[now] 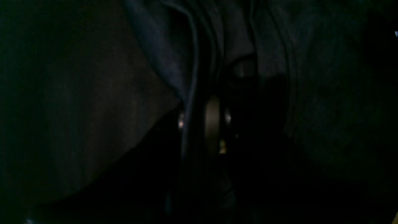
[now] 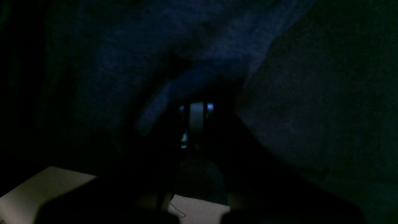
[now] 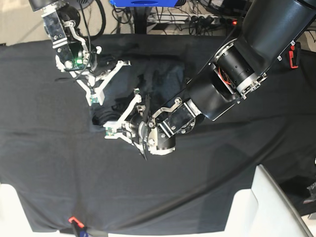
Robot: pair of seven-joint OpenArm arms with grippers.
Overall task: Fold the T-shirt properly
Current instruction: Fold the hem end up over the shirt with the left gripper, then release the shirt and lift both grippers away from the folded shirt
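At the near edge of the base view, 2 pale blocks (image 3: 269, 207) stand at the lower right corner and a small red clip (image 3: 74, 220) sits on the hem of the black table cloth (image 3: 44, 163), which covers the whole table.

Further in, the left gripper (image 3: 116, 126) lies low over the middle of the cloth, on the end of the thick arm that comes in from the upper right. Its white fingers (image 3: 129, 109) point left and its tip touches the bunched near edge of the fabric. In the left wrist view, folds of dark fabric run straight into the gripper (image 1: 203, 119), which looks pinched on them.

The T-shirt (image 3: 158, 74) lies dark and mostly flat near the centre of the table, between the 2 grippers and toward the far side.

Beyond it, the right gripper (image 3: 101, 81) reaches down from the upper left, white fingers (image 3: 111, 73) at the shirt's left edge. The right wrist view is nearly black, with fabric (image 2: 199, 56) draped close over the gripper (image 2: 196, 118); its fingers are pressed together.
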